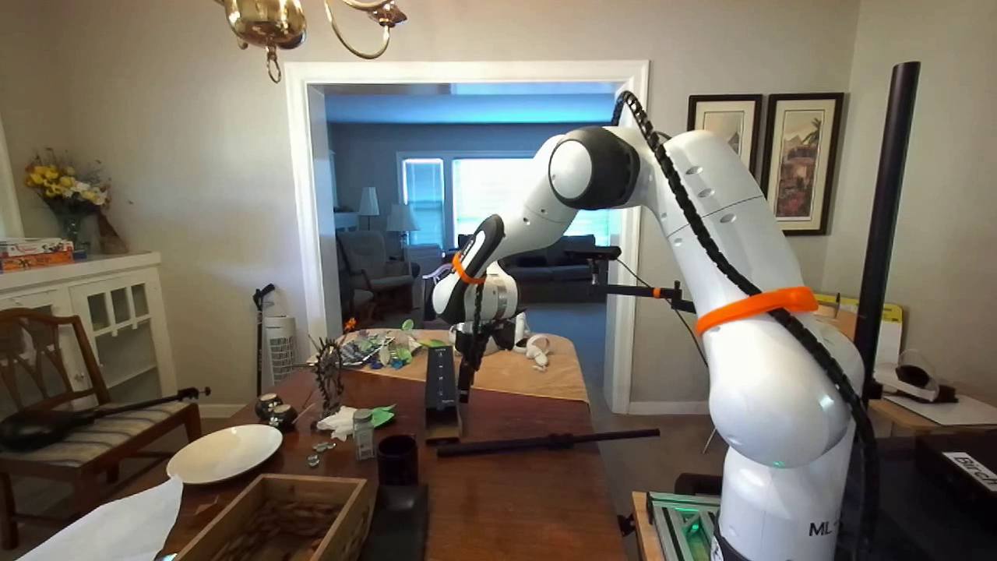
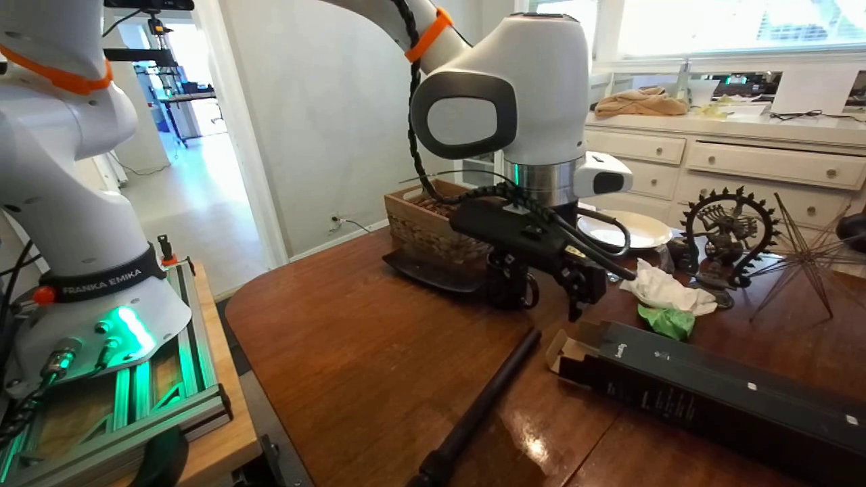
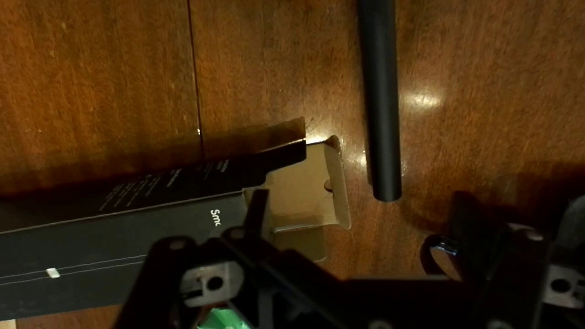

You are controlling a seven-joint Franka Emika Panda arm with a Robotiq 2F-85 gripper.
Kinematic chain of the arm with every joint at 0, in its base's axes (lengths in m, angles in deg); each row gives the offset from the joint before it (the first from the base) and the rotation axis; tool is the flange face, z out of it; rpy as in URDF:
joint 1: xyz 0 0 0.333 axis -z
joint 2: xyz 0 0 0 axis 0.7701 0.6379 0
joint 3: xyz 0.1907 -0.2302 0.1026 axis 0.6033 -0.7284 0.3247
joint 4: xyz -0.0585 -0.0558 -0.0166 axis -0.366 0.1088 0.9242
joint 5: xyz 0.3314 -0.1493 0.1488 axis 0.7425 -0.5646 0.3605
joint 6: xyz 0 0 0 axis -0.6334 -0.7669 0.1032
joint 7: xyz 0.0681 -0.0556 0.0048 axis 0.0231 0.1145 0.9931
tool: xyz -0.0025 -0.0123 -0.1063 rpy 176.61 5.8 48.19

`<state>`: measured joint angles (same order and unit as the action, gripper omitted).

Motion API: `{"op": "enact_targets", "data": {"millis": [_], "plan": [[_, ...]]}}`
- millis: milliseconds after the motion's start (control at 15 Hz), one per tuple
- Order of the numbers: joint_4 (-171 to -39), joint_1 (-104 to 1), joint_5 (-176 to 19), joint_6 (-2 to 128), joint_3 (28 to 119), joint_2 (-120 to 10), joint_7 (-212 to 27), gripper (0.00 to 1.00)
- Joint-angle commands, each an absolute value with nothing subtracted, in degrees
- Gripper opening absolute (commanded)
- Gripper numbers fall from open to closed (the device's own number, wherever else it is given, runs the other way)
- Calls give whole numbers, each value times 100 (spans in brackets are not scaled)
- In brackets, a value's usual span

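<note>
1. In an exterior view, the arm (image 1: pixel 701 195) is bent at a raised elbow, its outer half sloped down toward the table (image 1: pixel 522 506).
2. The wrist (image 2: pixel 548 101) is held above the table, turned so that the gripper (image 3: pixel 362 195) is aimed downward.
3. The fingers (image 3: pixel 258 210) are spread wide; in the wrist view, an end of the rod (image 3: pixel 382 105) is framed within the gap.
4. The rod is laid flat on the table; in both exterior views it is seen to be thicker partway along.
5. The box (image 2: pixel 717 392) is laid lengthwise on the table, its opened end just beside the rod's end but apart from it. That opened end is overlapped by a finger in the wrist view; whether it is touched cannot be told.
6. The mug (image 1: pixel 397 460) is stood near the gripper, at the end of the tray (image 1: pixel 399 522).
7. Beside the tray, the basket (image 1: pixel 350 502) is placed, with the plate (image 1: pixel 224 456) beyond it.
8. Near the box, the tissue (image 2: pixel 666 287) and green paper (image 2: pixel 666 321) are seen.
</note>
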<state>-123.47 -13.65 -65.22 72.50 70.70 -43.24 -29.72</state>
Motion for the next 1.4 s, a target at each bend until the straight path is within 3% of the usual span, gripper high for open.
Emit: {"op": "enact_targets", "data": {"millis": [0,667,1333], "plan": [[-12371,-1375,-6512,7567,7082,-4275,-2936,100],[-12662,-1270,-7197,10295,7278,-3635,-2862,100],[-12741,-1415,-8613,11985,6892,-2988,-3637,100]]}}
